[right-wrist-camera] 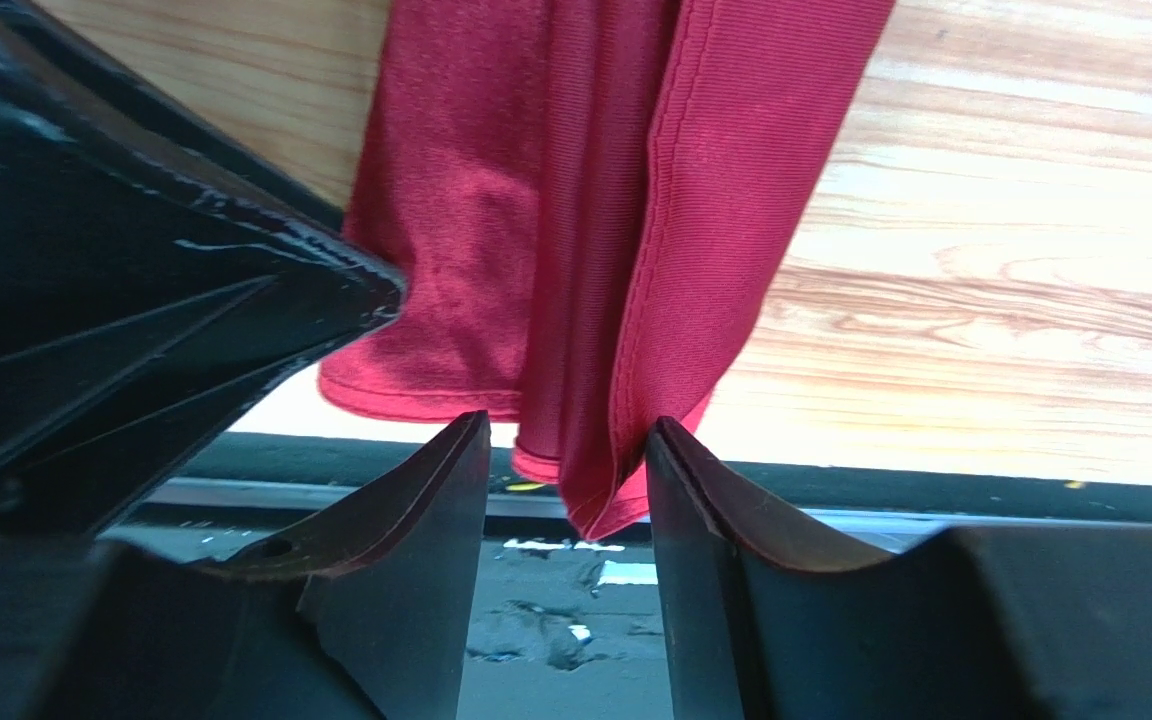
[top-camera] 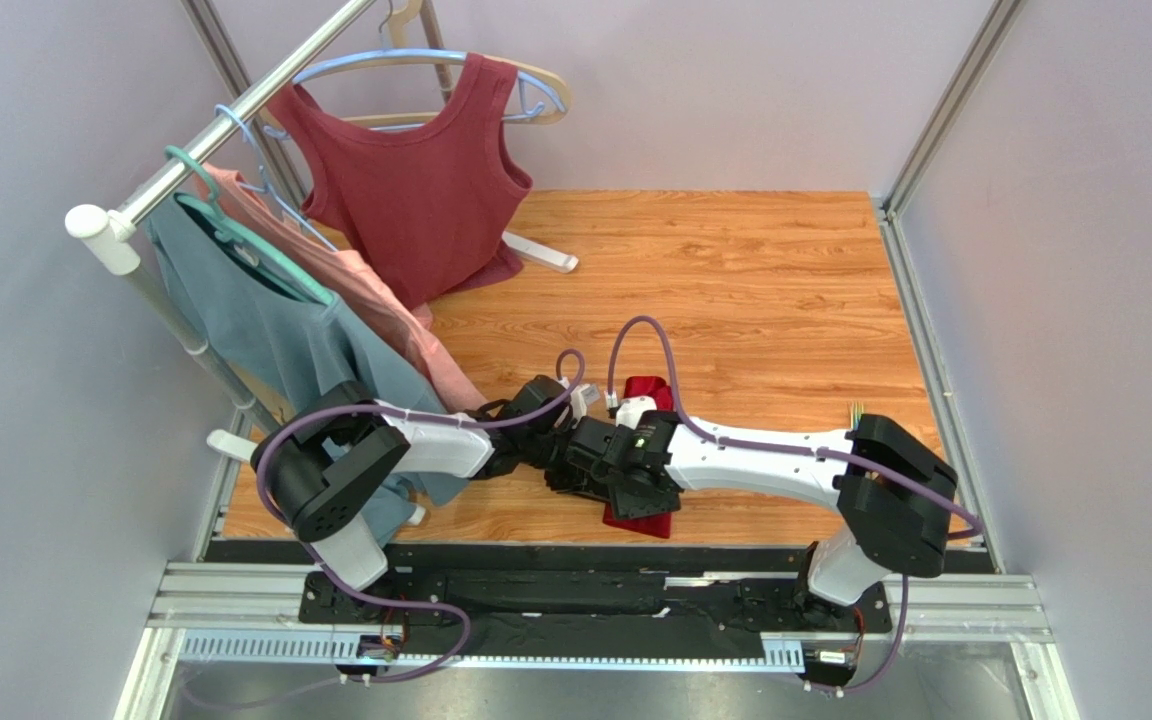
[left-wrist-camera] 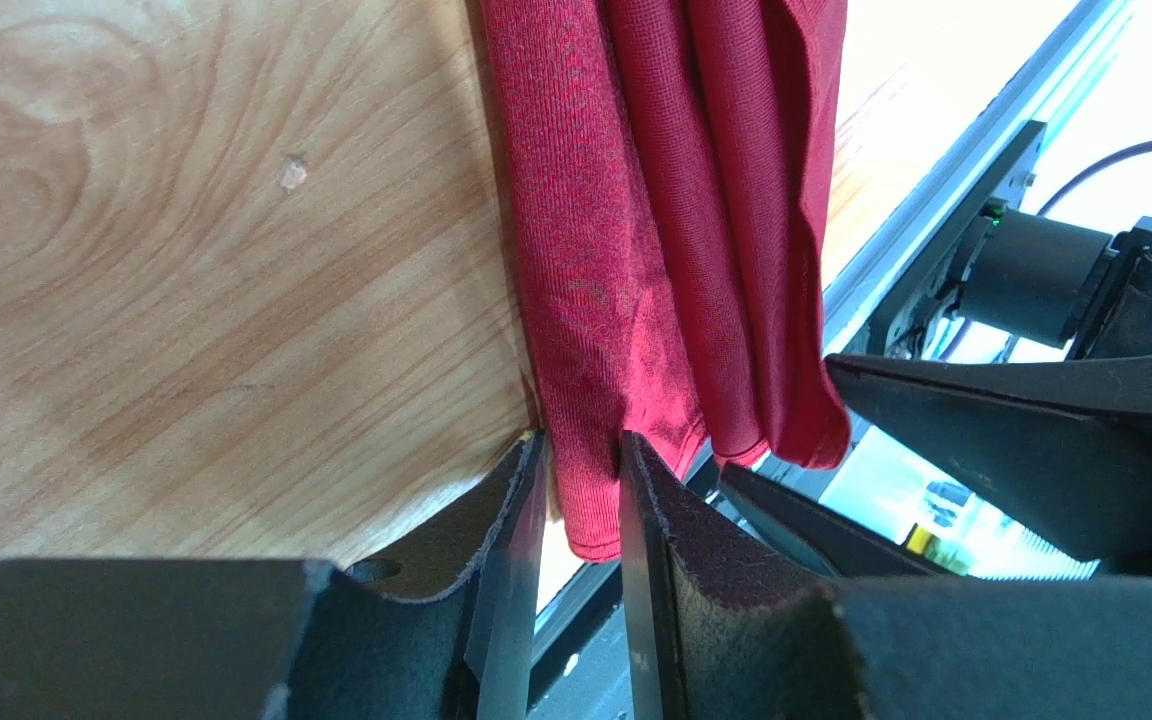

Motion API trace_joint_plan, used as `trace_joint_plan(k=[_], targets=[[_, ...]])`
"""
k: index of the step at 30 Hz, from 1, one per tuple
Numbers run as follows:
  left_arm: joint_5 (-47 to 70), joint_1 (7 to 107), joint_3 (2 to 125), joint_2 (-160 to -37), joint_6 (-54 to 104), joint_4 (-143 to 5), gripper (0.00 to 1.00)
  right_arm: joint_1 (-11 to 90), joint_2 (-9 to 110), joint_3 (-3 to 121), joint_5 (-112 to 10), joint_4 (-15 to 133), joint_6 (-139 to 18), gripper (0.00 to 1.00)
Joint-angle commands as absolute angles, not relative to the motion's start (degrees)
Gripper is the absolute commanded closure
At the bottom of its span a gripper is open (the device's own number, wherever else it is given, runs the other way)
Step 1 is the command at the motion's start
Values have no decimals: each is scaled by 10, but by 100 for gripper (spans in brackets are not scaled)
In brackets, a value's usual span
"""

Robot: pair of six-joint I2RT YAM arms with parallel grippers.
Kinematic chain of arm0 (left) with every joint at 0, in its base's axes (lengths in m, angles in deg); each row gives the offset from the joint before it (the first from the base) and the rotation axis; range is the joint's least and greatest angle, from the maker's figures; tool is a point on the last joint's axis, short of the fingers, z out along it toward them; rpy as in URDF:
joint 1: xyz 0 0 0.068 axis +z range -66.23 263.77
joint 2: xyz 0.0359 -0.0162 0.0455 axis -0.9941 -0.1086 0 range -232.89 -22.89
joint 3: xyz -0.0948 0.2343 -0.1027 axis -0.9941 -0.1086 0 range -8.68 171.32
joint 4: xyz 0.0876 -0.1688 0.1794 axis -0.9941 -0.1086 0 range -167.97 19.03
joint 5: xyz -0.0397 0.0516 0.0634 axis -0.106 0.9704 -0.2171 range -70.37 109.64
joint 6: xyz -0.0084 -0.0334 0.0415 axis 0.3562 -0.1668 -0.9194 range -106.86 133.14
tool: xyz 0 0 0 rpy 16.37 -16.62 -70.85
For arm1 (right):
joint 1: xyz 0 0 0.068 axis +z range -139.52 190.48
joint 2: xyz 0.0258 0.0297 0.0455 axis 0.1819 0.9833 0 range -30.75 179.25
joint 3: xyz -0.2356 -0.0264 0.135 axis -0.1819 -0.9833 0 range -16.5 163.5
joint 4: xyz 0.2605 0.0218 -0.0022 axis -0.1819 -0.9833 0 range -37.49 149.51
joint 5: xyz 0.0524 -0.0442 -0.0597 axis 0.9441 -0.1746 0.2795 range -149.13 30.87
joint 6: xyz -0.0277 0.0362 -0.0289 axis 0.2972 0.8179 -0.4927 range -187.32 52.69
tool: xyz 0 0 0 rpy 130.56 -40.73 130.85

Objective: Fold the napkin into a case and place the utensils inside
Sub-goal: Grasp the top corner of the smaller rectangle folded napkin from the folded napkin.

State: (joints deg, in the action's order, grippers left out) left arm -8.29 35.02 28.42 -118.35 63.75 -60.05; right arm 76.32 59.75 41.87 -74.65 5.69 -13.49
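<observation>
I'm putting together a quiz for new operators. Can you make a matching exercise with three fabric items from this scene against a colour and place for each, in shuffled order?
Items:
1. napkin
2. sleeveless top
3. shirt

Descriptions:
A. grey-blue, hanging at the near end of the rail
B. bright crimson, gathered in folds at the near edge of the table
C. dull maroon, hanging at the rail's far end

Pairs: 1-B, 2-C, 3-A

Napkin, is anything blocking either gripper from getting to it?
Nothing visible does. An edge of the napkin sits pinched between the left gripper fingers, and another fold lies between the open right gripper fingers.
</observation>
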Motion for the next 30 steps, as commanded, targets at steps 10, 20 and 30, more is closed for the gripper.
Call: trace_joint_plan(k=[10, 20, 30], targets=[[-103, 347, 262, -1176, 653, -564, 62, 773, 641, 453, -800, 41, -129, 60], [-97, 347, 281, -1195, 633, -587, 69, 773, 657, 456, -794, 53, -133, 67], [-95, 339, 281, -1198, 636, -580, 71, 772, 659, 453, -785, 68, -138, 52]])
